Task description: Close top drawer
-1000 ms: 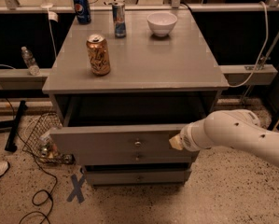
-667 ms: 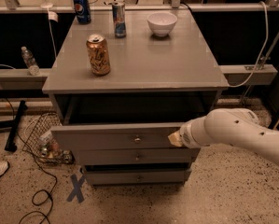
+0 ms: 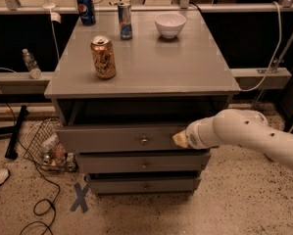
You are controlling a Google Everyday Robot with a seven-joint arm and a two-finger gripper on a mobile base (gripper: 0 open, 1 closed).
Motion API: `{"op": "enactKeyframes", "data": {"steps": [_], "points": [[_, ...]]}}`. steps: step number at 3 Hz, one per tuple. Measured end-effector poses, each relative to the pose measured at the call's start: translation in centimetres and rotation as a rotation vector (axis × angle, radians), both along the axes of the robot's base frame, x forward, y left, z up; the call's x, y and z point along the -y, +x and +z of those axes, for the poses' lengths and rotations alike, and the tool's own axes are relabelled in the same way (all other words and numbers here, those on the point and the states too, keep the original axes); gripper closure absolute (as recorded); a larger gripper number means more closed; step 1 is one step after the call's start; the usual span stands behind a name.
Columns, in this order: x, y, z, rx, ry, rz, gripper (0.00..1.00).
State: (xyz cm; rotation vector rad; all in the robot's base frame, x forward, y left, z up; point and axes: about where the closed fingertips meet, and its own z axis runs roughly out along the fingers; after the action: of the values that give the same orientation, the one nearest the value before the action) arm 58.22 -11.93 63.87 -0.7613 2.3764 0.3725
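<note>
The top drawer (image 3: 116, 139) is a wide grey drawer with a small round metal knob (image 3: 144, 140) at its centre. It stands a little way out of the grey cabinet (image 3: 151, 62), with a dark gap above its front panel. My gripper (image 3: 180, 139) is at the end of the white arm (image 3: 244, 133) and presses against the right part of the drawer front. Two similar grey drawers (image 3: 143, 163) sit below it.
On the cabinet top stand a brown can (image 3: 103, 58), a blue can (image 3: 86, 8), a slim can (image 3: 125, 20) and a white bowl (image 3: 170, 24). A wire basket (image 3: 45, 146) and cables lie on the floor at the left. A blue X (image 3: 81, 198) marks the floor.
The top drawer has slid inward toward the cabinet. My gripper has moved forward with it, staying against the drawer front.
</note>
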Motion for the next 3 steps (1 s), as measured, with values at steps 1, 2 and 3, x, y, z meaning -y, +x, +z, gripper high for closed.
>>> {"op": "enactKeyframes", "data": {"steps": [1,2,3], "points": [[-0.7,1.0,-0.2,0.02,0.009,0.019,1.0],[-1.8,2.7,-0.3,0.035,0.008,0.052,1.0],[-2.0,3.0,-0.1,0.036,0.005,0.059,1.0]]}}
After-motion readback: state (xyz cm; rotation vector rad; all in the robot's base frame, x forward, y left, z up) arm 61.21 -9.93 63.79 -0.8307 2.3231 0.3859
